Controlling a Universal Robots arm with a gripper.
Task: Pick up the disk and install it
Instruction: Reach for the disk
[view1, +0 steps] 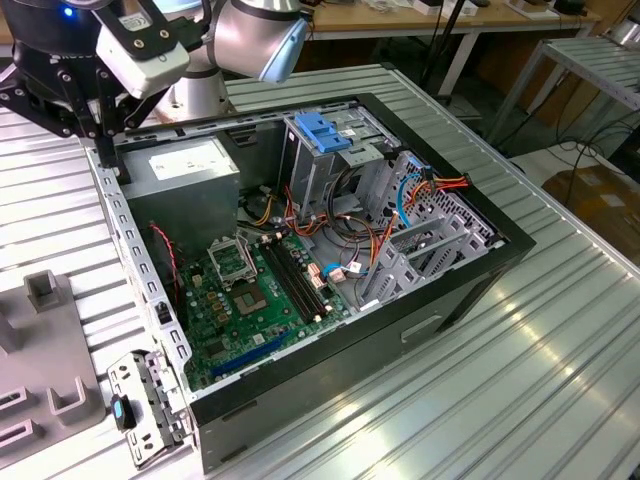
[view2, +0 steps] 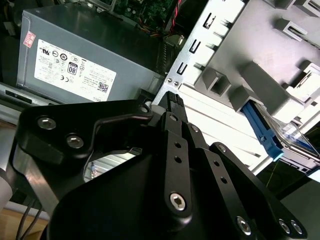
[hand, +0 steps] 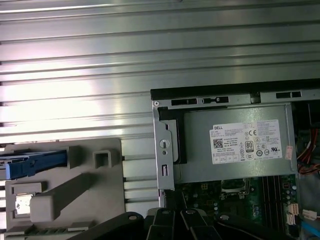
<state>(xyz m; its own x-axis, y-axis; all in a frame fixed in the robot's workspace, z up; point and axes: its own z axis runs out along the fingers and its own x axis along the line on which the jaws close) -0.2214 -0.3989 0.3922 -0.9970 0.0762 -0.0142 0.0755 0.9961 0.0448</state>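
Exterior view: the tool hung over the rim of the open computer case, near the power supply. A grey fixture sat on the surface outside the case, toward the exterior view's left.

Second wrist view: the disk sat in that fixture, well apart from the tool.

First wrist view: the blue carrier frame ran roughly square to the case wall.

The tool was closed

In both wrist views a printed label marks the power supply.
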